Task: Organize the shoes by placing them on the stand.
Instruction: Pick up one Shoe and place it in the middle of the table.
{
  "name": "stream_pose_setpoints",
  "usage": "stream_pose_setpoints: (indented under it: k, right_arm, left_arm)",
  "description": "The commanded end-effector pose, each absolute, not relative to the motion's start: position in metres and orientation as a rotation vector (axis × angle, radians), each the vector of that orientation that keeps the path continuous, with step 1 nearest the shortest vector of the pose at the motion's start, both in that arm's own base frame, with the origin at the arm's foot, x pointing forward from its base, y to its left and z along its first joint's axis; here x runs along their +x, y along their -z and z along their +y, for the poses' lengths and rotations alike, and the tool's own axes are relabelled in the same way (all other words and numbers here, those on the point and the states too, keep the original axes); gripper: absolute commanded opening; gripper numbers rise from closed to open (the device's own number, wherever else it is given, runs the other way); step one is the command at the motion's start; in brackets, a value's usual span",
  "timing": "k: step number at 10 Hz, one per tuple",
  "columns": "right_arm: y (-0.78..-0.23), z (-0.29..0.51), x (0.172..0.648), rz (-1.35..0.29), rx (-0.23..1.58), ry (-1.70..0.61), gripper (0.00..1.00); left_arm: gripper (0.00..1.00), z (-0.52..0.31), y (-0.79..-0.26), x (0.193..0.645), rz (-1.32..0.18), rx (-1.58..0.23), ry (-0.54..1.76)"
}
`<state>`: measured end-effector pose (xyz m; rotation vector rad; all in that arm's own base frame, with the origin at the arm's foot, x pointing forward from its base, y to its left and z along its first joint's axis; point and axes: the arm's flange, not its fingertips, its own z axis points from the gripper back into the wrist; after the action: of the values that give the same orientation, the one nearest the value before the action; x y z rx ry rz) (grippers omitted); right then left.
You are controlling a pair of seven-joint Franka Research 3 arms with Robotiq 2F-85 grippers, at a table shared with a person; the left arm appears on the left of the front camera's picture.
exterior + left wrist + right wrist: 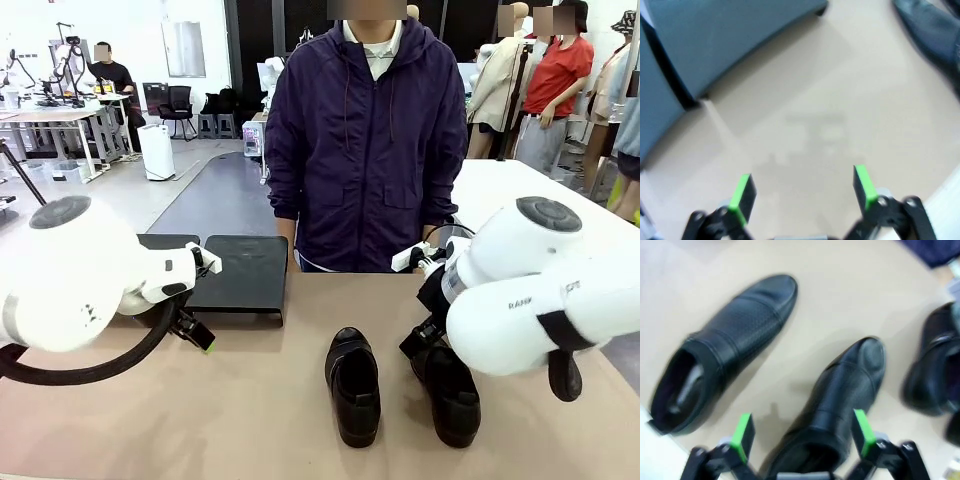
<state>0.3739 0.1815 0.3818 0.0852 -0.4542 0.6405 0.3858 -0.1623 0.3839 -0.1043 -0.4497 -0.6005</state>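
Two black leather shoes lie on the tan table, one (352, 385) near the middle and one (450, 395) partly under my right arm. My right gripper (802, 432) hangs open over the heel end of a shoe (845, 385), its green pads (742, 432) on either side of it. Another shoe (725, 350) lies to its left in that view, and a third (932, 370) at the right edge. The stand (238, 272) is a low black platform at the far left. My left gripper (802, 190) is open over bare table in front of the stand (725, 35).
A second black platform (165, 242) sits left of the first, mostly behind my left arm. A person in a dark purple jacket (365, 150) stands at the far edge. A shoe tip (935, 35) shows at the top right of the left wrist view.
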Motion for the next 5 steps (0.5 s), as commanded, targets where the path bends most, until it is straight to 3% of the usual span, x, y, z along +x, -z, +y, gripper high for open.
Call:
stream_pose_setpoints:
  k: [1, 5]
  right_arm:
    - [-0.451, 0.168, 0.341, -0.356, 0.187, -0.518, 1.0]
    - [-0.564, 0.127, 0.265, -0.312, 0.37, -0.36, 1.0]
  left_arm:
    - [1.0, -0.14, -0.453, 0.359, -0.277, -0.259, 0.437]
    - [1.0, -0.091, -0.553, 0.306, -0.226, -0.521, 0.438]
